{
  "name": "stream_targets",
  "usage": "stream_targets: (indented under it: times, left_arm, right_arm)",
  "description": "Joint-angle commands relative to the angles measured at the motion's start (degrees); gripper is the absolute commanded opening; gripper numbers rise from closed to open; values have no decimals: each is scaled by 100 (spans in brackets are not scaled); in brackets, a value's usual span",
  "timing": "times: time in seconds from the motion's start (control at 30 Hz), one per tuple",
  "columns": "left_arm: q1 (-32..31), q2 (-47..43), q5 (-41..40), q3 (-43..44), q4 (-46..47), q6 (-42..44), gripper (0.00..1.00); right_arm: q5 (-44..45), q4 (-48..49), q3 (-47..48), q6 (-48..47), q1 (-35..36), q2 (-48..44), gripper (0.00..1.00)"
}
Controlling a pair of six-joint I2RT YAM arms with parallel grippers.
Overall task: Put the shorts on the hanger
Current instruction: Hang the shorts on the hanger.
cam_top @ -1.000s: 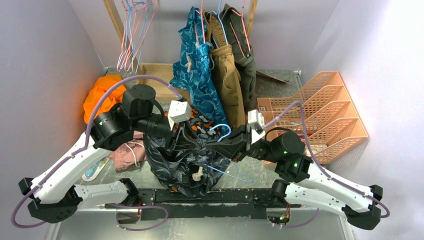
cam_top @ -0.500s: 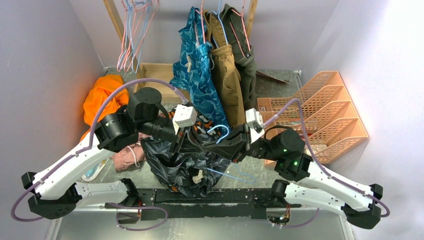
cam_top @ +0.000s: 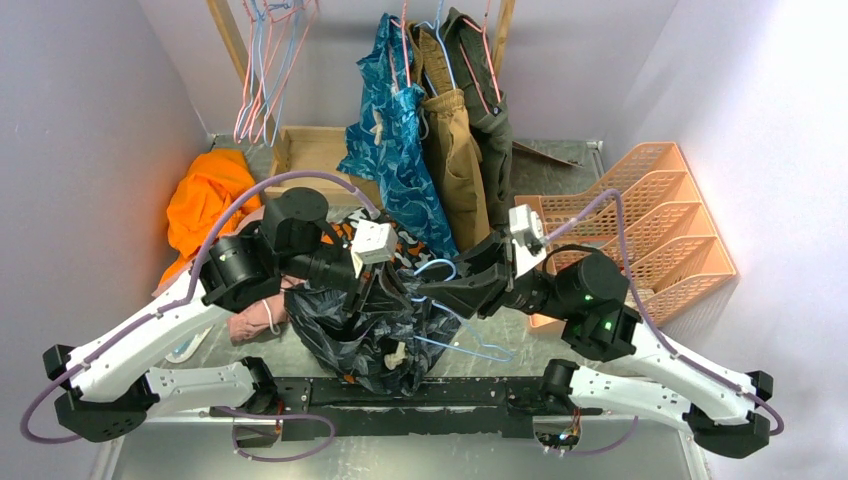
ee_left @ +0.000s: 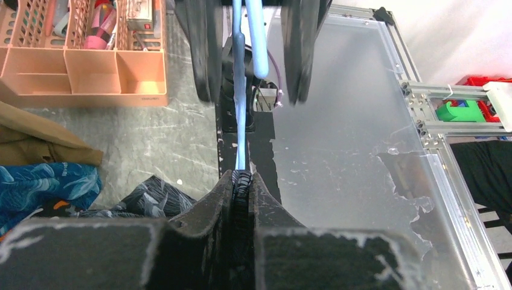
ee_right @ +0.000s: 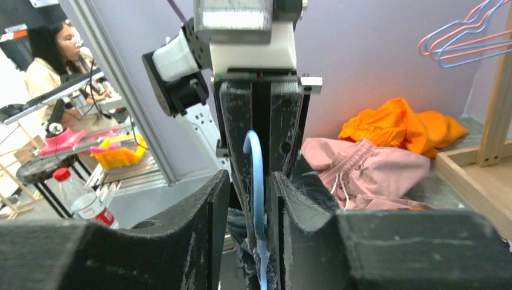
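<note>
Two things about the shorts (cam_top: 350, 340): they're soft, light and floppy. They hang from the left gripper, held up above the table just past the arm bases. My guess is a thick fold or the waistband is the place to grab, since a single thin layer will probably slide. Left gripper (ee_left: 241, 181) is pressed together on a fold of them, and the hanger (ee_left: 241, 121) wire runs right into the same pinch. Hanger is thin wire, stiff but springy and slick I'd bet, best held on a straight run near the hook. Right gripper (ee_right: 250, 175) straddles that wire with its jaws a bit apart, gaps showing on either side. Further right is the organizer (cam_top: 690, 200): some slots hold small pink and red bits, the rest look bare. At the back there's a crate (cam_top: 300, 135), can't make out anything in it.
</note>
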Motion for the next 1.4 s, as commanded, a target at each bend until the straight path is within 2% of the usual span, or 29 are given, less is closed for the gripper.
stream_targets:
  times: [0.0, 0.2, 0.4, 0.57, 0.8, 0.83, 0.9, 0.93, 1.03, 1.17, 1.33, 1.37]
  left_arm:
    - [-38, -127, -58, -19, 361, -57, 7]
    - [-40, -160, -102, 8, 306, -66, 7]
    - [-38, -165, -140, 69, 321, -97, 7]
    - [-38, -36, -124, 199, 340, -110, 7]
    - [-38, 35, -121, 301, 373, -167, 7]
    - [-38, 25, -124, 306, 360, -167, 7]
    - [-42, -3, -137, 282, 339, -167, 7]
    - [-39, -27, -150, 255, 362, -174, 7]
    - [-38, -70, -225, 158, 432, -255, 8]
    - [-38, -34, -242, 147, 395, -300, 31]
    - [-39, -48, -224, 195, 474, -346, 58]
    - [-42, -69, -204, 198, 543, -387, 70]
  right_arm:
    - [445, -562, 300, -19, 1, -59, 36]
    - [879, -1256, 515, -85, -7, -96, 36]
    - [818, -1645, 605, -77, -1, -111, 36]
    - [520, -1647, 612, -11, -7, 29, 25]
    - [405, -1713, 726, 36, -5, 182, 25]
    - [421, -1713, 718, 38, -2, 150, 23]
    - [430, -1705, 707, 10, 0, 92, 5]
    - [414, -1700, 705, -4, -4, 67, 0]
    - [377, -1572, 679, 33, -6, -24, 0]
    - [471, -1123, 268, 106, -1, -284, 0]
    - [710, 259, -603, 397, -6, -840, 0]
    - [751, 548, -784, 467, -5, -938, 0]
